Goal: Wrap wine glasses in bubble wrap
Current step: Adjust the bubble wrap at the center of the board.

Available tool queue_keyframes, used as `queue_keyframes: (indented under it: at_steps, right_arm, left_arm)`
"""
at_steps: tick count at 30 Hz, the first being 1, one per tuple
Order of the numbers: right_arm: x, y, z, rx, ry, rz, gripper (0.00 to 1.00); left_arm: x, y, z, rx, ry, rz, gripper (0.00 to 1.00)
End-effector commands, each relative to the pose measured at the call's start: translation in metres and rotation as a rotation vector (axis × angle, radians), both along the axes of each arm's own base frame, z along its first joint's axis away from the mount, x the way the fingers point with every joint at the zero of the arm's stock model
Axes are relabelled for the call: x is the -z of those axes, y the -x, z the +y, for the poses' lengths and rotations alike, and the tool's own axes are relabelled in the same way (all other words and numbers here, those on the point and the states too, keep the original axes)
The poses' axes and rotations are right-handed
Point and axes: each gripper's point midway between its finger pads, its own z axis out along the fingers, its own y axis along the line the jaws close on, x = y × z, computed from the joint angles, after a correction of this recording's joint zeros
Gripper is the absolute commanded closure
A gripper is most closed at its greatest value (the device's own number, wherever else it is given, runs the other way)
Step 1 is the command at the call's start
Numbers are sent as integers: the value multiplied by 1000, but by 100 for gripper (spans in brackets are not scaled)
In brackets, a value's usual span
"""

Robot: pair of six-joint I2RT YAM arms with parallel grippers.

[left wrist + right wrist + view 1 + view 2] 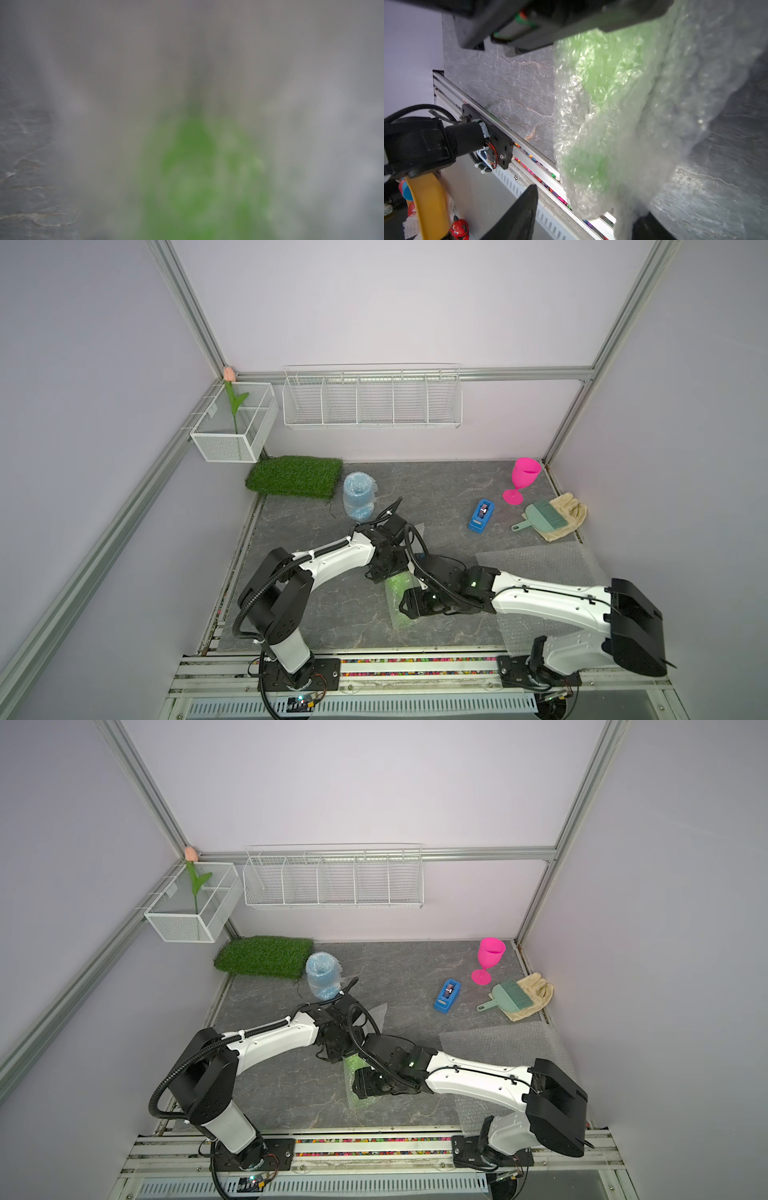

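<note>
Green goblet (pixel 397 587) looks laid on its side inside its bubble wrap (pixel 591 128), nearer the arm bases than the tape dispenser (pixel 481 516) and off to its L. L claw (pixel 385 570) is down on the bundle's far end, prob. pinning the roll so it can't spring open. Wide or narrow? Can't tell; its wrist cam is all blur, green right up against the lens. R claw (pixel 587 218) sits at the bundle's near end with fingers well apart, a loose tail of wrap lying by one finger, nothing pinched.

Edges: that tail hangs close to the front rail (pixel 415 655), so little room to pull that way. Both wrists crowd each other over the bundle. Bare table (pixel 332 614) on the bundle's side away from the dispenser gives room to roll.

Blue goblet (pixel 358 497) stands wrapped, well L of the dispenser. Pink goblet (pixel 523 479) stands upright and bare, just beyond the dispenser. Spare sheet (pixel 536 564) lies flat on the dispenser's near side.
</note>
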Motion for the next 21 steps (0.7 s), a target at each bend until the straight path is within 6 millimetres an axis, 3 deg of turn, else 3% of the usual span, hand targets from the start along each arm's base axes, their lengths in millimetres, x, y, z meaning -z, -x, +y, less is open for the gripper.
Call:
queue_keyframes:
  at_steps: [1,8,10,14,17,21]
  right_arm:
    - [7,-8,-7,22,70,-45,42]
    - [12,-14,-12,18,134,-78,68]
    - [11,-14,-15,14,147,-88,77]
    - [9,-16,-26,-12,180,-116,91]
    - [9,-13,-30,-77,196,-133,93]
    - [10,-8,-35,-213,207,-153,93]
  left_arm:
    - [8,3,10,-57,-26,5,60]
    - [4,2,12,-64,-22,-12,54]
    - [-1,1,14,-67,-24,-28,48]
    - [-19,-8,14,-70,-10,-97,25]
    - [-30,-14,23,-75,-43,-134,2]
    - [-39,-23,40,-71,-140,-152,1]
